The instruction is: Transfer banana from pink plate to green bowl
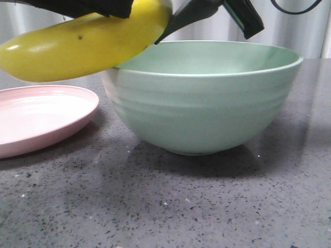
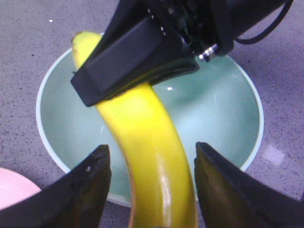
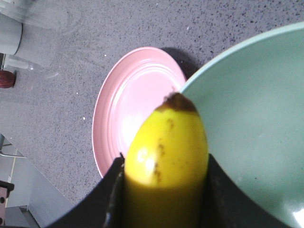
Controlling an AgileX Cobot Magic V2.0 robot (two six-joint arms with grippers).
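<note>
The yellow banana (image 1: 77,46) hangs in the air over the left rim of the green bowl (image 1: 207,108), with its end out over the pink plate (image 1: 41,113). My right gripper (image 3: 165,161) is shut on the banana (image 3: 166,147) near its dark-brown tip. My left gripper (image 2: 151,148) is open, with the banana (image 2: 147,142) between its fingers and a gap on each side. The bowl (image 2: 223,109) lies below, and nothing lies in its visible part. The plate (image 3: 133,95) is bare. The right gripper also shows in the left wrist view (image 2: 137,52).
The bowl and plate stand side by side on a grey speckled table top (image 1: 165,206). In the right wrist view a small dark-red object (image 3: 5,78) and a pale container (image 3: 9,33) stand beyond the plate, near the table's edge.
</note>
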